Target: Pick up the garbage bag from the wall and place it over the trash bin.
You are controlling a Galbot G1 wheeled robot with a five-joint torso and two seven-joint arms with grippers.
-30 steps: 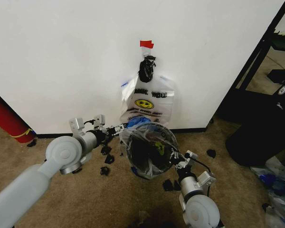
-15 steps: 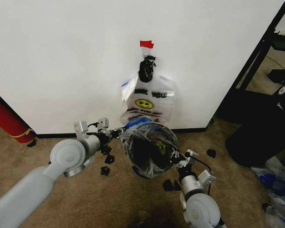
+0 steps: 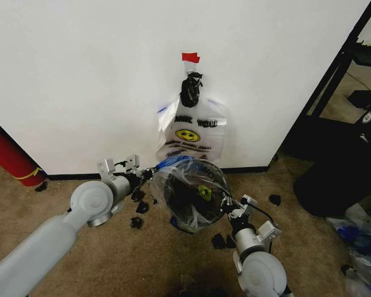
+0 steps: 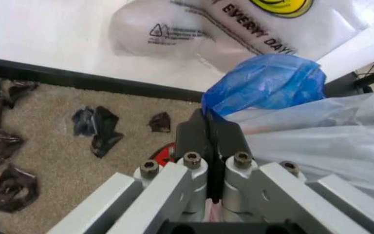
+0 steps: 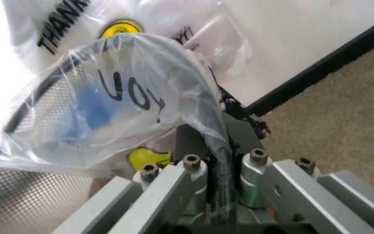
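The thin translucent-white plastic garbage bag (image 3: pixel 191 189) is stretched over the small round black trash bin (image 3: pixel 187 201) by the wall's baseboard. Left gripper (image 4: pixel 211 139) and right gripper (image 5: pixel 216 141) pinch opposite rim edges; the film looks light, limp, slippery, tearable.

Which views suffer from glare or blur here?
Head view: even light, sharp; the wall is bright but not washed out. Left wrist view: the left gripper is soft, the hanging bags overexposed. Right wrist view: the garbage bag is blown out at the white edge.
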